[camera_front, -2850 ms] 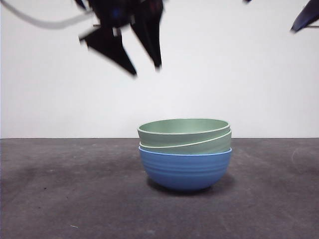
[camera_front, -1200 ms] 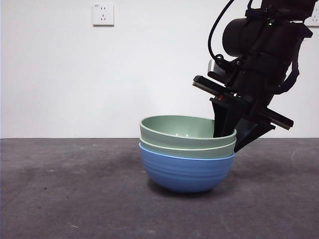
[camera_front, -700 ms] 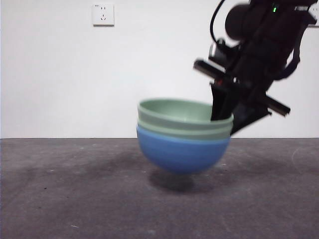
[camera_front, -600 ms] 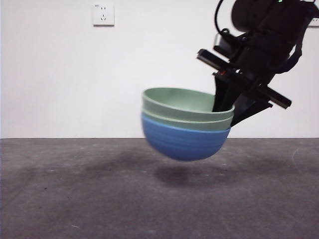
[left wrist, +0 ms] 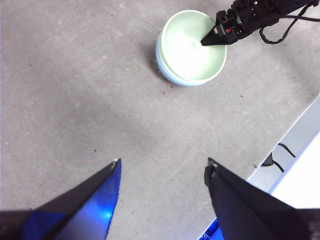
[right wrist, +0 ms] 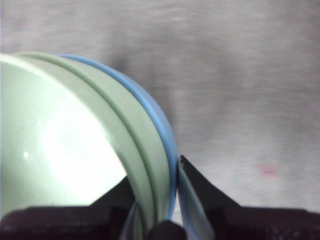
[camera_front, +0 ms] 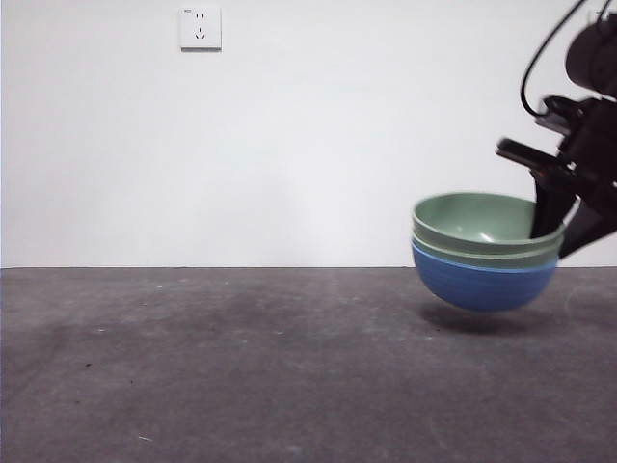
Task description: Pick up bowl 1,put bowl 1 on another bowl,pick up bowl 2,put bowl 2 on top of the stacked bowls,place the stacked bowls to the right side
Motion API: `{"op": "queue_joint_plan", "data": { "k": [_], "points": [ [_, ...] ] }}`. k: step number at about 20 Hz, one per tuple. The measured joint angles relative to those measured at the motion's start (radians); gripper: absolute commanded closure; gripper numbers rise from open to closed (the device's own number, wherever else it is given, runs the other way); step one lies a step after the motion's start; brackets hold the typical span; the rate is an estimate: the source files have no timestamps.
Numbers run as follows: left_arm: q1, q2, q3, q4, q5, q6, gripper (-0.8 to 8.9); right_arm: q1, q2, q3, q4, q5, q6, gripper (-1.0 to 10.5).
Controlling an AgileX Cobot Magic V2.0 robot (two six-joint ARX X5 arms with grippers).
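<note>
Black right pincer [camera_front: 564, 227] trailing a looping black cable; left pincer [left wrist: 162, 172] (blue-lit) has pointed jaws.

Dark grey table [camera_front: 241, 367], faint specks on it

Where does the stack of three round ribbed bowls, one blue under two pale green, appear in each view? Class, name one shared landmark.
Front view: stack of bowls at right, lifted off the table.
Left wrist view: stack far off, seen from above.
Right wrist view: stack fills the near side, rim between the jaws.
Shared landmark: right gripper clamping the stack's rim.
</note>
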Motion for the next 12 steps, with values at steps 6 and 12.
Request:
{"op": "queue_joint_plan", "data": {
  "k": [6, 12],
  "points": [
    [0.0, 0.0, 0.0, 0.0, 0.0, 0.0, 5.31, -0.035, 0.071, 0.009, 0.027, -0.015, 0.003, 9.6],
    [0.0, 0.0, 0.0, -0.001, 0.0, 0.0, 5.31, -0.036, 0.091, 0.019, 0.039, -0.019, 0.0, 7.9]
  ]
}}
